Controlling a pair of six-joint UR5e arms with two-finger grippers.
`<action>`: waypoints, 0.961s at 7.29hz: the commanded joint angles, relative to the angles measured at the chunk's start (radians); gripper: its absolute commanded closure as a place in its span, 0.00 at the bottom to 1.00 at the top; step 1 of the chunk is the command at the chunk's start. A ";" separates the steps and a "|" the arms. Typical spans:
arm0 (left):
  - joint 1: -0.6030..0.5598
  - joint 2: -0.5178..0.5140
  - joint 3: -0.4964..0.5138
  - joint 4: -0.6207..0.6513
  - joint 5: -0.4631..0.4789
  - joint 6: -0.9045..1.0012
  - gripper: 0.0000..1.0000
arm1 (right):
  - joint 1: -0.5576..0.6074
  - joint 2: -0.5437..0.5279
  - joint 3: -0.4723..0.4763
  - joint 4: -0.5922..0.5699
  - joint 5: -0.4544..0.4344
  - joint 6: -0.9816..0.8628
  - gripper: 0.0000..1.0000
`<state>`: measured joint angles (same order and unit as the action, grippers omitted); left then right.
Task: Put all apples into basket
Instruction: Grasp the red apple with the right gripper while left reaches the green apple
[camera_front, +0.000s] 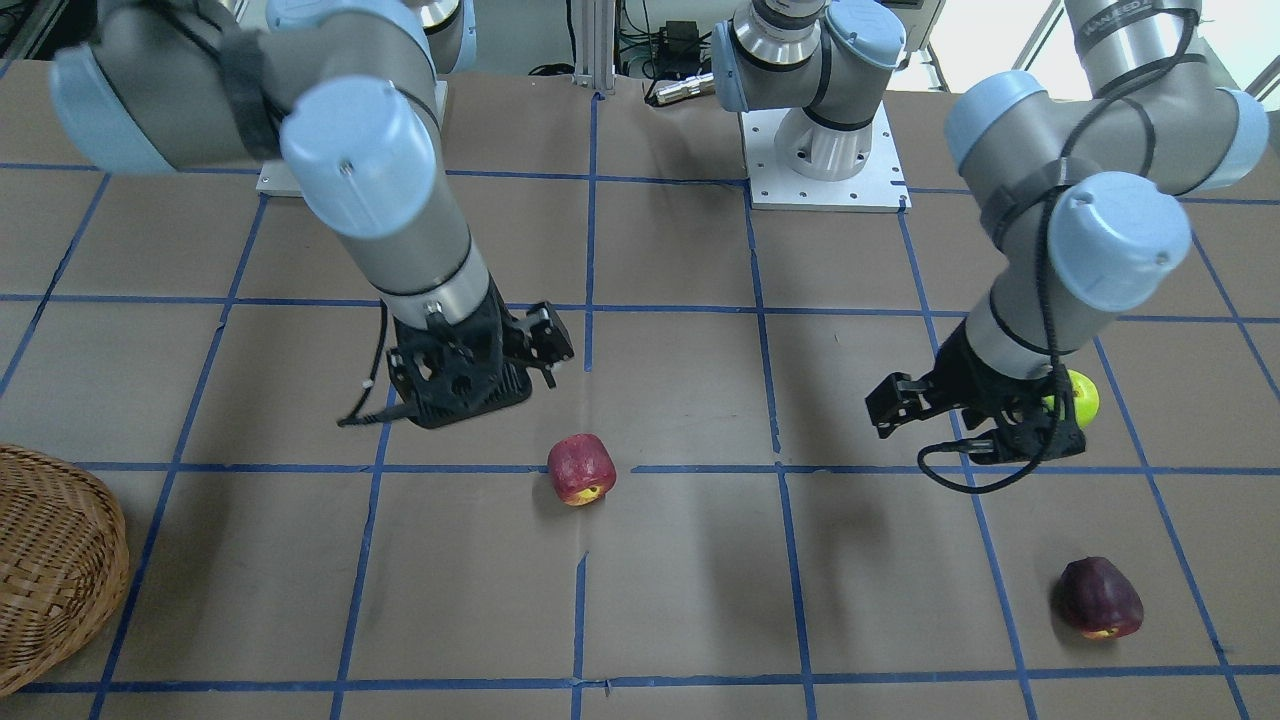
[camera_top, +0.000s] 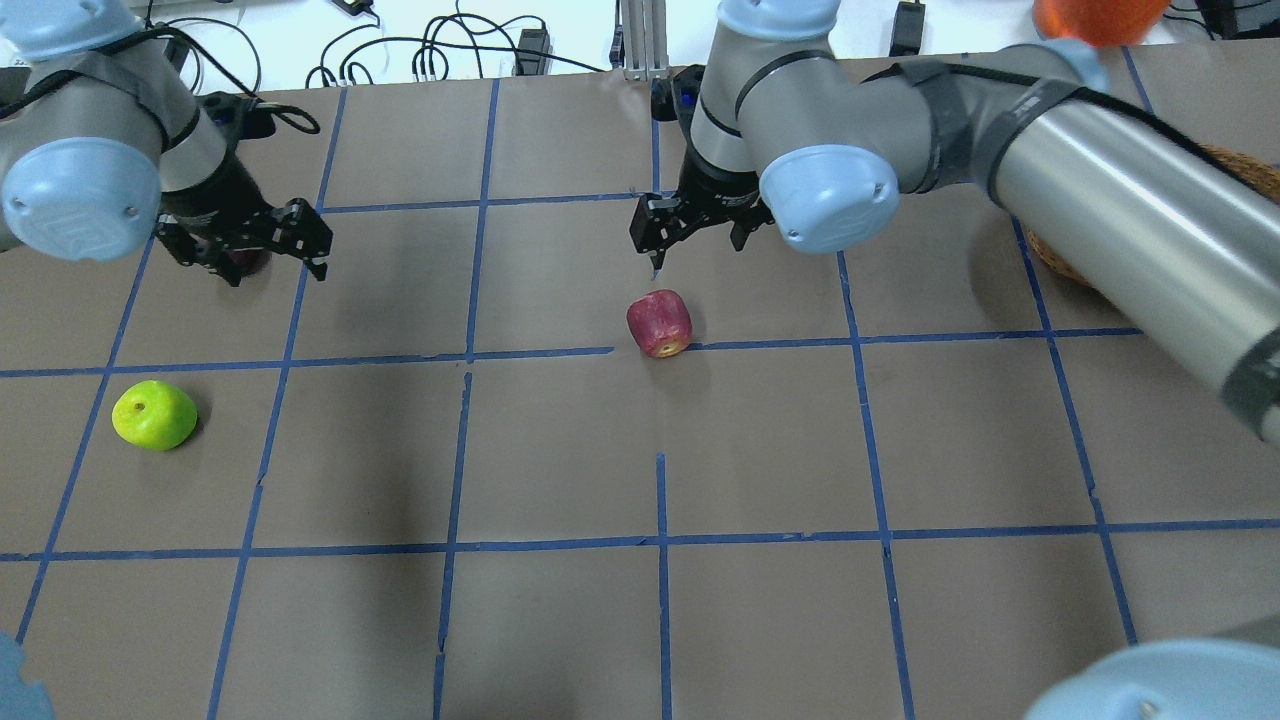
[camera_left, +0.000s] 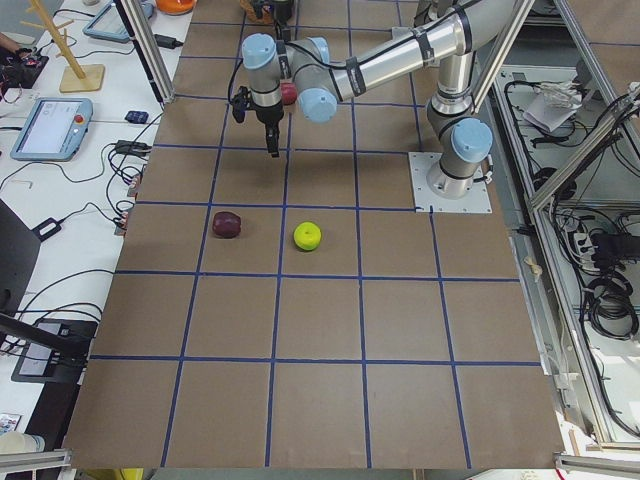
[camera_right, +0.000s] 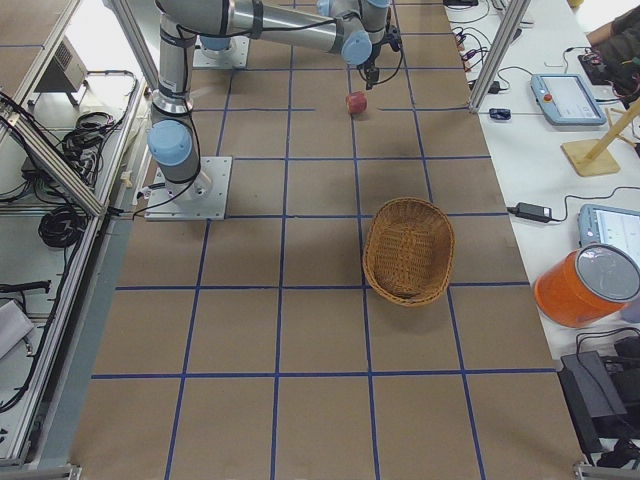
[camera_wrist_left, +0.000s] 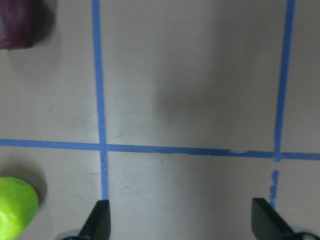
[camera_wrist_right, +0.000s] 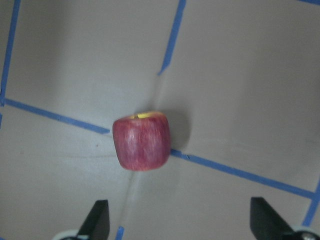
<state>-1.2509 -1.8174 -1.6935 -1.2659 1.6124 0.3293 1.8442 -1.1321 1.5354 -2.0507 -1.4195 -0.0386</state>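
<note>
Landmark: streaky red apple w/ yellow patch at one end (camera_top: 660, 323), lying on its side on a blue tape line of the brown paper-covered table (camera_top: 560, 450), approx mid-table.

Going left to right in the overhead view:

Far left of the red apple & nearer the robot is a bright lime-green apple (camera_top: 154, 414). Its skin is smooth, w/ a brownish stem pit facing up.

Also far left of the red apple, but further from the robot, is a dark maroon-purple apple (camera_front: 1100, 598) w/ a small yellow-red spot low on its skin. In the overhead view it's mostly hidden under the left arm.

The left gripper (camera_wrist_left: 182, 221) hangs above the table, well left of the red apple. Fingers are spread wide w/ only bare paper btwn them. Its wrist cam catches the lime-green apple at the lower-left edge & the maroon-purple apple at the top-left corner.

The right gripper (camera_wrist_right: 182, 220) hangs close by the red apple, not touching it. Fingers are apart & hold nothing. In its wrist cam the red apple sits ahead of the tips.

Far right of the red apple is a round light-brown woven wicker basket (camera_right: 372, 250), standing upright. All 3 apples lie on the table, outside the basket.
</note>
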 joint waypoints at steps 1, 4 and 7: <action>0.173 -0.025 -0.055 0.031 0.008 0.315 0.00 | 0.055 0.101 0.006 -0.110 -0.068 -0.001 0.00; 0.355 -0.065 -0.219 0.331 0.006 0.688 0.00 | 0.055 0.152 0.029 -0.129 -0.070 0.009 0.00; 0.366 -0.132 -0.247 0.333 0.012 0.683 0.00 | 0.055 0.167 0.055 -0.112 -0.056 0.117 0.00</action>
<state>-0.8896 -1.9148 -1.9345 -0.9269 1.6209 1.0090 1.8991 -0.9742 1.5845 -2.1727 -1.4738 0.0409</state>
